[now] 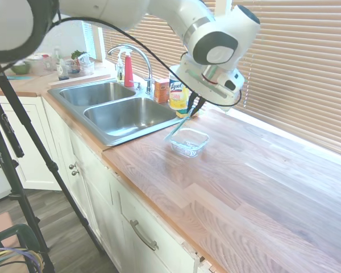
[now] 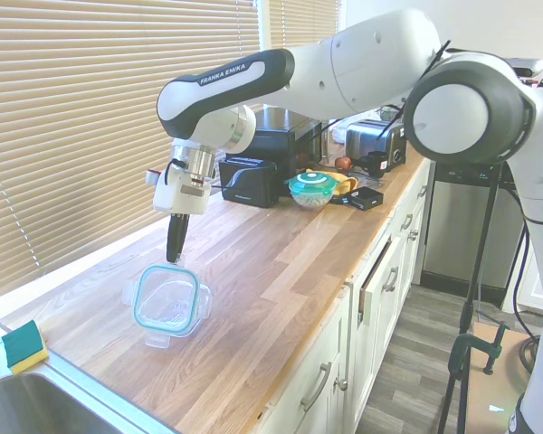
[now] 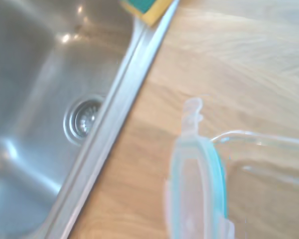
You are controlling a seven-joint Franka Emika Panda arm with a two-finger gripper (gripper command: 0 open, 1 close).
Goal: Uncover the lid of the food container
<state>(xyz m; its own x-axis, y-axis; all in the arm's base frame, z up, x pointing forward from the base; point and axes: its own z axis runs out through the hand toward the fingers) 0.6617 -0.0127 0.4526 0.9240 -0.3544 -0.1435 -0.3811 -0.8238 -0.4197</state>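
Pincer (image 2: 176, 256) closed on the lid's (image 2: 167, 298) upper edge, I read it tilted up above the container (image 1: 188, 141), near the sink (image 1: 122, 114) on the counter (image 1: 261, 187).

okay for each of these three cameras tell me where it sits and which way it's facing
First exterior view: off the counter's front edge, facing the blinds; arm enters from upper left over the food container.
Second exterior view: near the sink, looking down the counter; arm enters from the right, end effector holding the lid.
Wrist view: looks down on sink, lid and container; no fingers visible.
All share lid and container.
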